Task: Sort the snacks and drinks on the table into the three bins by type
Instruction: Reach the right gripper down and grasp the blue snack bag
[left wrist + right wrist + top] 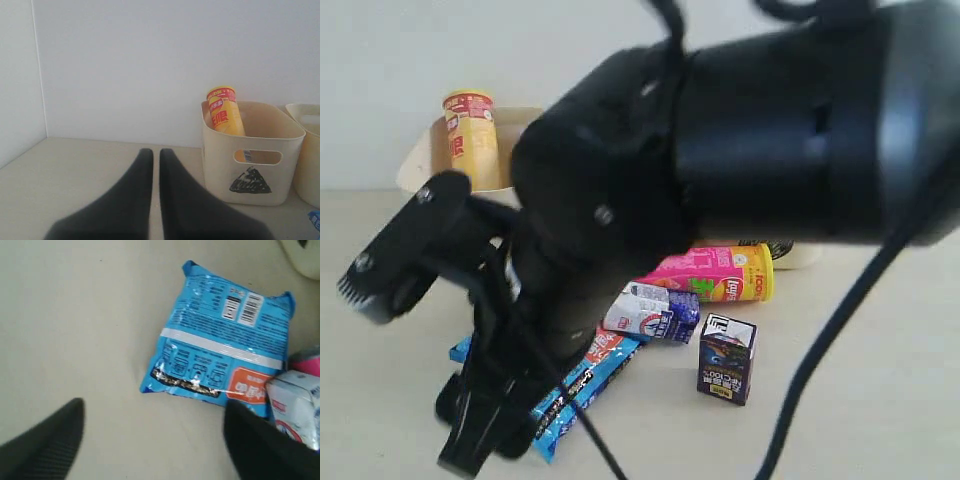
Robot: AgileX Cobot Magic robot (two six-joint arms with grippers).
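**One chip tube binned, other snacks and drinks loose on the table**

A crinkly blue snack bag [225,352] lies flat on the pale beige table [880,400], its barcode side up. The right gripper [154,407] hangs directly above the bag with its two black fingers spread wide and nothing between them.

A small white and blue drink carton [655,312] lies on its side, touching one end of the bag. Past that same end, a pink and yellow chip tube [715,273] lies on its side. A dark purple-black drink carton with a white top [726,357] stands upright near the bag, apart from it.

Well beyond the bag, by the white wall, stands a cream plastic tub [252,150] with an oval handle cutout and a black scribbled triangle [250,181]. Inside it a tall yellow and red chip tube [226,112] stands slightly tilted, its top above the rim. A second cream tub [307,150] stands just beside the first; its contents are hidden.

The left gripper [156,152] points toward the wall, away from the bag, its fingers pressed almost together and holding nothing.
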